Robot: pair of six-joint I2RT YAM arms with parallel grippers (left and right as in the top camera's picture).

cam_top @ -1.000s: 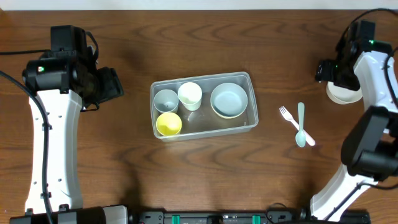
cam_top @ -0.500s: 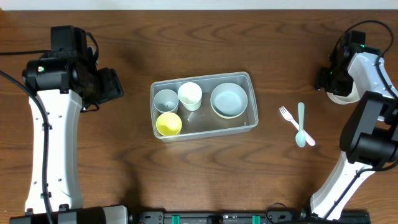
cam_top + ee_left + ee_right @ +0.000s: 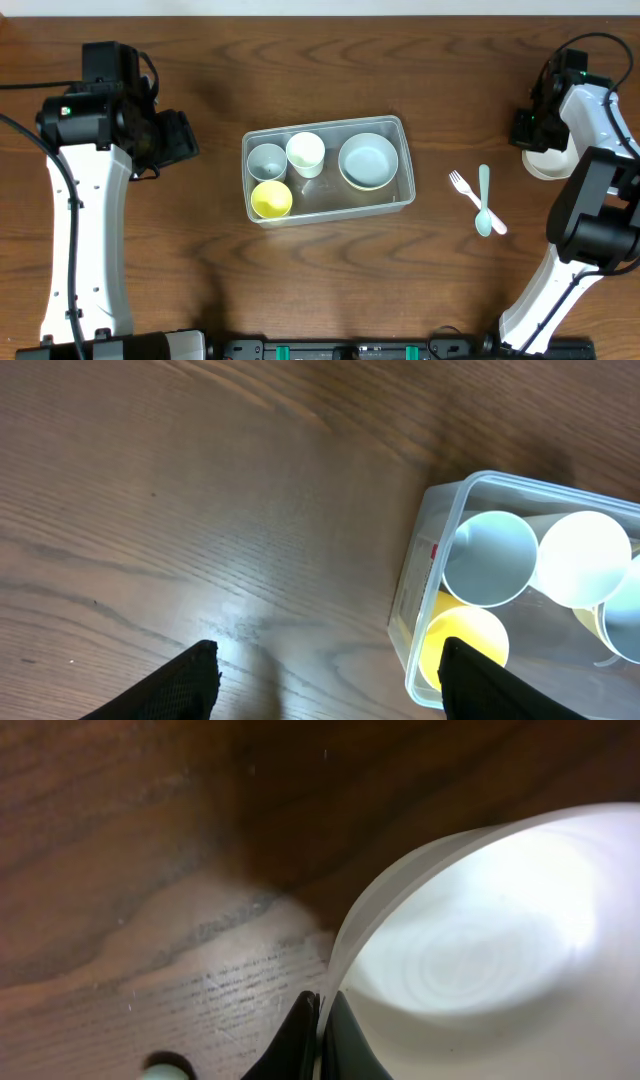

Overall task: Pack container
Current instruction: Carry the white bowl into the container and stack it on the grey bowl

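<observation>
Closest to the right wrist lens, the right gripper [image 3: 321, 1015] is clenching on the rim of one white bowl [image 3: 470, 950], its two dark fingers [image 3: 290, 1055] pressing together with the thin wall between them. The bowl is running off the right and lower edges of that view. A small pale blob at the bottom edge is too cut off to name. Behind the bowl, the table [image 3: 120, 840] is showing as dark wood.

At the left wrist, the left gripper [image 3: 330, 685] is standing released, its two fingertips wide apart over bare wood and holding nothing. Farther out, the container [image 3: 430, 560] is sitting on the table, cut off at the right edge of that view.

From above, the one container is lying at the middle of the table, well apart from both arms. It is holding three cups: a yellow cup [image 3: 463, 650] on the near side, with a grey-blue cup [image 3: 490, 557] and a white cup [image 3: 583, 560] behind it. One pale blue bowl [image 3: 368, 161] is filling its right end. To its right, one fork [image 3: 462, 187] and one spoon [image 3: 484, 200] are lying on the wood, seeming to overlap at their near ends. Farthest out, by the right edge, the white bowl is sitting half hidden under the right gripper, making two bowls in all. The left gripper's fingers are hard to make out from above.
</observation>
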